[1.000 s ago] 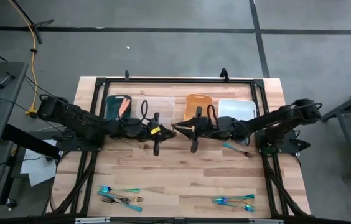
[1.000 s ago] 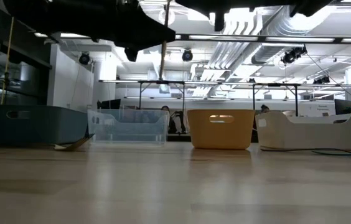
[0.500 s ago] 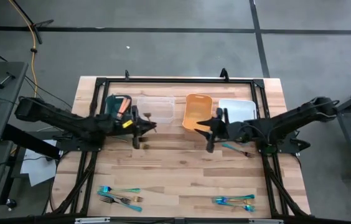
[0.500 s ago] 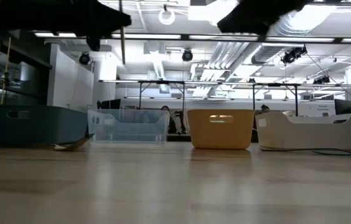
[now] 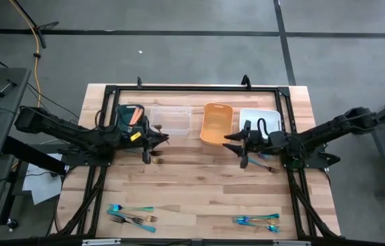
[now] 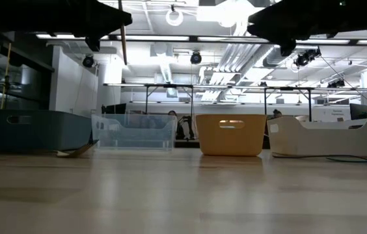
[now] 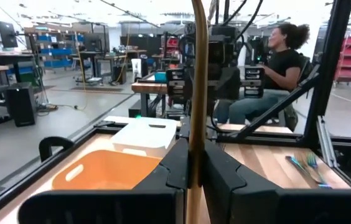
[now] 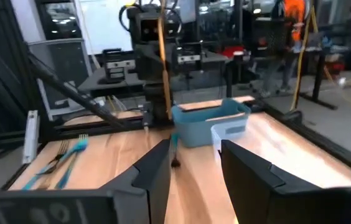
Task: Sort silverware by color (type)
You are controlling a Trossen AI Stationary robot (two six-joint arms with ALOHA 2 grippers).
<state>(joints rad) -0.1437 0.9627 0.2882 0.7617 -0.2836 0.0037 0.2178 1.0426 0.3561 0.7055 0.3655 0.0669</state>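
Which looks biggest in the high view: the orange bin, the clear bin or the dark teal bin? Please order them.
1. Clear bin and orange bin: too alike to rank.
2. Dark teal bin: looks smallest, but the left arm hides part of it.

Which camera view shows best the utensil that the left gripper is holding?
The left wrist view: the utensil fills the middle, its gold-brown handle upright and clamped between the fingers of the left gripper. The high view shows only small parts of it beside that gripper's fingertips. The low view and the right wrist view show a thin rod hanging down.
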